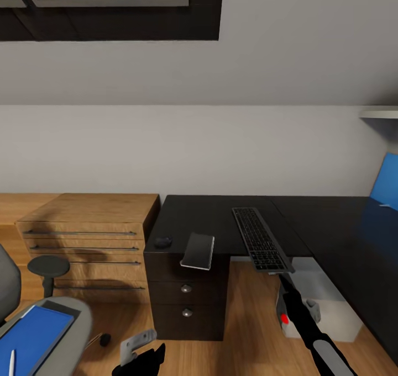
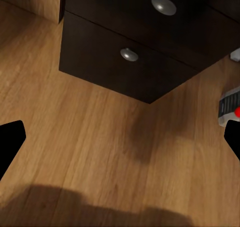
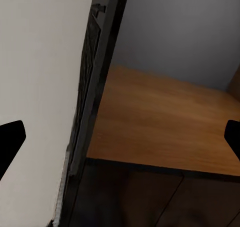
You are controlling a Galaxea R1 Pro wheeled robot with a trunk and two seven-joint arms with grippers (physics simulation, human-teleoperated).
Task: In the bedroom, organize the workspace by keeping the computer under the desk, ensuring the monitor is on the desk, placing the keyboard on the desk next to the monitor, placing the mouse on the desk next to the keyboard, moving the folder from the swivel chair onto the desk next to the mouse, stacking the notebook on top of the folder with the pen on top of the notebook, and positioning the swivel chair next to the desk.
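- You get even, soft indoor light; no visible lamp, no harsh glare.
- Desk (image 1: 210, 221) top is glossy black w/ faint sheen.
- Left wrist view: broad soft shadow across floor (image 2: 100, 152), darker nr the frame edge.
- Renders slightly soft; right wrist view blurry up close.

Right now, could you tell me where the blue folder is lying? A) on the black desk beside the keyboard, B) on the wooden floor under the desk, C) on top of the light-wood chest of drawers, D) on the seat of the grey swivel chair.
D: in the head view the folder lies flat on the seat of the swivel chair, with the white pen resting on it.
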